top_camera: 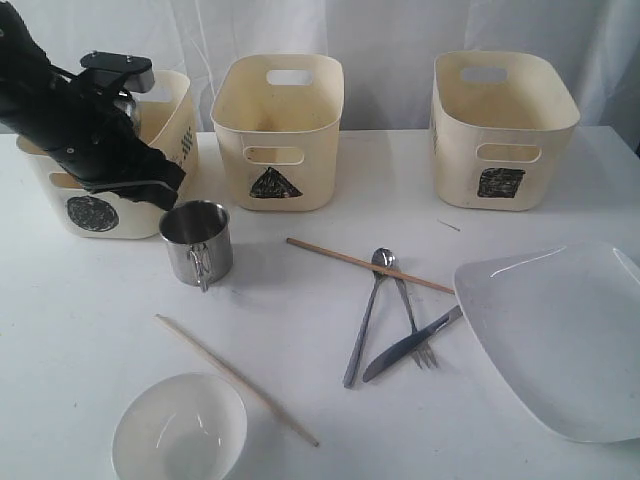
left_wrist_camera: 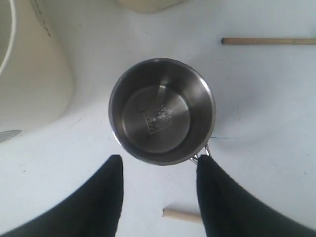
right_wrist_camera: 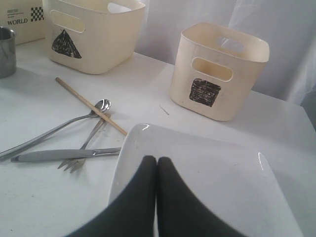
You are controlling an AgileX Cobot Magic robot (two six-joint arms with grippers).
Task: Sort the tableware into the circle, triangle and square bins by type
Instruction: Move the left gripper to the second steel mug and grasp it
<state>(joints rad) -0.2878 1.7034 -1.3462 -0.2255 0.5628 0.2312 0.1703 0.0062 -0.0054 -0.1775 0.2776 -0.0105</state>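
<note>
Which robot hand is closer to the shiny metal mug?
Left. The left gripper is open right beside the steel mug; the right gripper is shut over the white plate, well away.

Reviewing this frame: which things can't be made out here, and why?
Inside of the circle bin: exterior view, the left arm covers its opening.
Floors of the triangle bin and square bin: exterior view, their front walls hide them.
Plate: exterior view, right edge cuts it off.
White bowl: exterior view, bottom edge cuts it off.
</note>
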